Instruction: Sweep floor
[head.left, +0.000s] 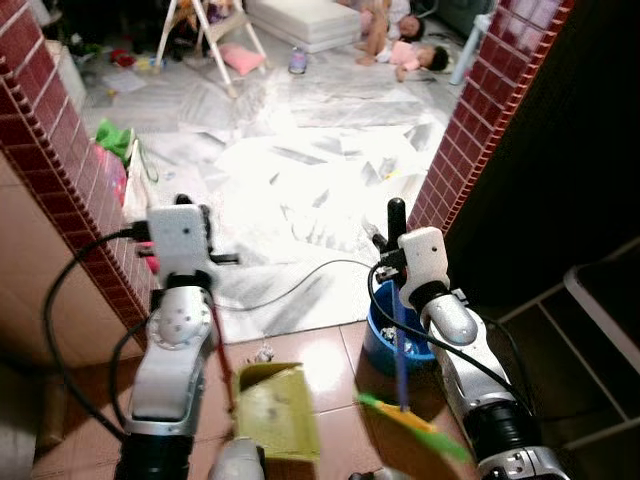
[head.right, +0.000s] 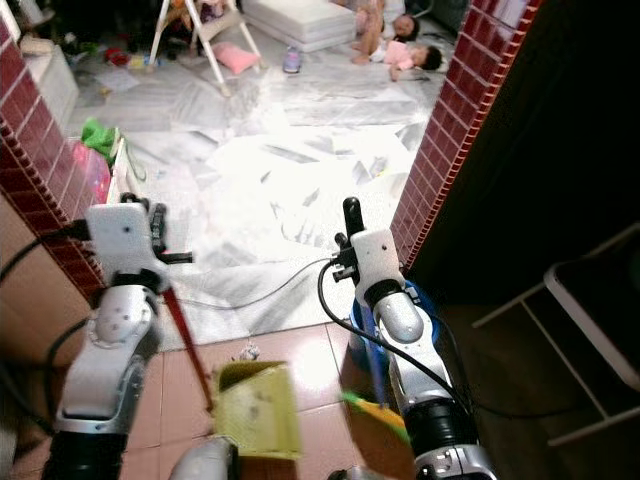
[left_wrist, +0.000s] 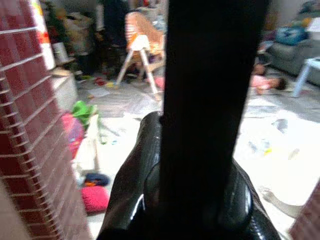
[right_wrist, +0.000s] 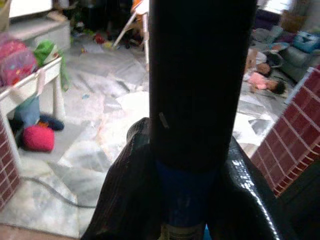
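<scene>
A yellow-green dustpan (head.left: 275, 408) hangs low over the brown floor tiles in front of me, on a thin red handle (head.left: 221, 368). My left gripper (left_wrist: 192, 200) is shut on the black upper end of that handle. A broom with a blue handle (head.left: 400, 352) and green bristles (head.left: 418, 422) stands to the right of the dustpan. My right gripper (right_wrist: 185, 200) is shut on the broom just below its black top grip (head.left: 397, 214). A small bit of litter (head.left: 264, 353) lies on the tiles just beyond the dustpan.
Red brick pillars stand at left (head.left: 60, 160) and right (head.left: 480, 110), framing a doorway onto a pale marble floor (head.left: 300, 170). A blue bucket (head.left: 385, 345) sits behind the broom. A black cable (head.left: 300, 280) crosses the floor. A person (head.left: 410, 55) lies far back near a white high chair (head.left: 205, 25).
</scene>
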